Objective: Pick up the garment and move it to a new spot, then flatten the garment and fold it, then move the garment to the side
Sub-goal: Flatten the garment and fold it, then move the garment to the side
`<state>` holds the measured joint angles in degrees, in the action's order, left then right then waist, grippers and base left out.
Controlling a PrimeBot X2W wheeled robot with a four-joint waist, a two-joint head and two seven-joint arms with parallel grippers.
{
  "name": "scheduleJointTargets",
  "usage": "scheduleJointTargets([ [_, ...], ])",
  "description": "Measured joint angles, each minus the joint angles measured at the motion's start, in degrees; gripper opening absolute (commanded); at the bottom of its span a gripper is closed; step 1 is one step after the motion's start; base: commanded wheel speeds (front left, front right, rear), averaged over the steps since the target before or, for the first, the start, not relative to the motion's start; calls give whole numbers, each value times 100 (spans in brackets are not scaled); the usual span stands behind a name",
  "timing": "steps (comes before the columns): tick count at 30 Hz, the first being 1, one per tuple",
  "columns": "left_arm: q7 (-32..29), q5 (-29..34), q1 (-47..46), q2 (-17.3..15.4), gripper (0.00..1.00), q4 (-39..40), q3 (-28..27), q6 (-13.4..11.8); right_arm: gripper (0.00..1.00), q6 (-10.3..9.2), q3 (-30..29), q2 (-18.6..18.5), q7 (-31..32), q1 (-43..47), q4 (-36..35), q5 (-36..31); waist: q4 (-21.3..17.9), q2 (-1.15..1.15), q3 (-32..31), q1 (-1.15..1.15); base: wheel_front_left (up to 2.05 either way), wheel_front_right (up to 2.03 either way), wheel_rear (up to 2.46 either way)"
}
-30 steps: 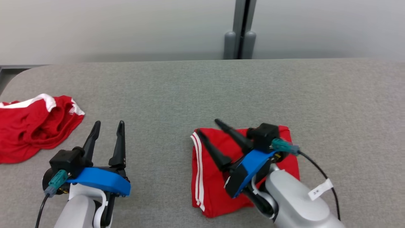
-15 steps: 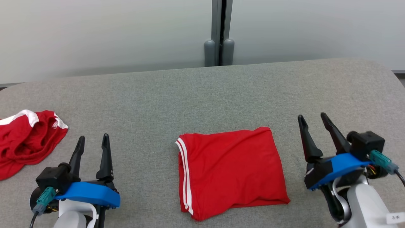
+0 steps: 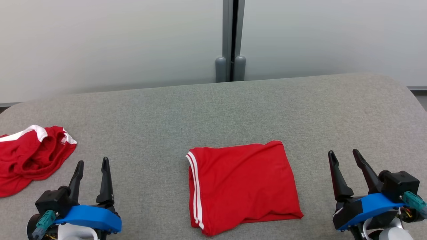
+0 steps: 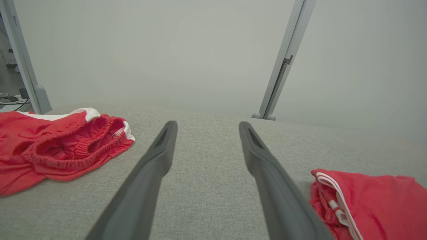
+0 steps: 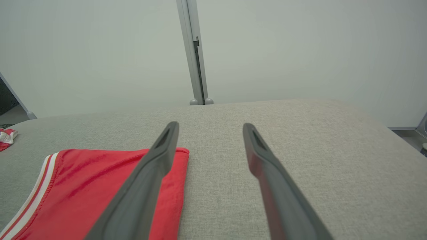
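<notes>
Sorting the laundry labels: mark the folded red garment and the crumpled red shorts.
folded red garment (image 3: 243, 183), head view, middle of its top layer.
crumpled red shorts (image 3: 30, 160), head view, bunched cloth below the waistband.

The red garment (image 3: 243, 186) lies folded into a flat, rough square at the middle of the grey worktop (image 3: 213, 110), two white stripes along its left edge.

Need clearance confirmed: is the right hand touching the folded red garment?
Apart. In the head view, bare grey table separates the right hand from the folded red garment; it stands open, empty.
</notes>
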<state>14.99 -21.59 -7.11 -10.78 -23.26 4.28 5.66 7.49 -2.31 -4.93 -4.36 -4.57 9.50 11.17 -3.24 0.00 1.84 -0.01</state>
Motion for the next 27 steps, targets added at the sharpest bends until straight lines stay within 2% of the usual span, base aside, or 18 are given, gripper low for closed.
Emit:
scheduleJointTargets([
  [27, 0, -7, -86, 19, 100, -343, 143, 37, 100, 0, 191, -53, -227, 94, 444, 103, 69, 0, -157, 1, 0, 0, 0],
])
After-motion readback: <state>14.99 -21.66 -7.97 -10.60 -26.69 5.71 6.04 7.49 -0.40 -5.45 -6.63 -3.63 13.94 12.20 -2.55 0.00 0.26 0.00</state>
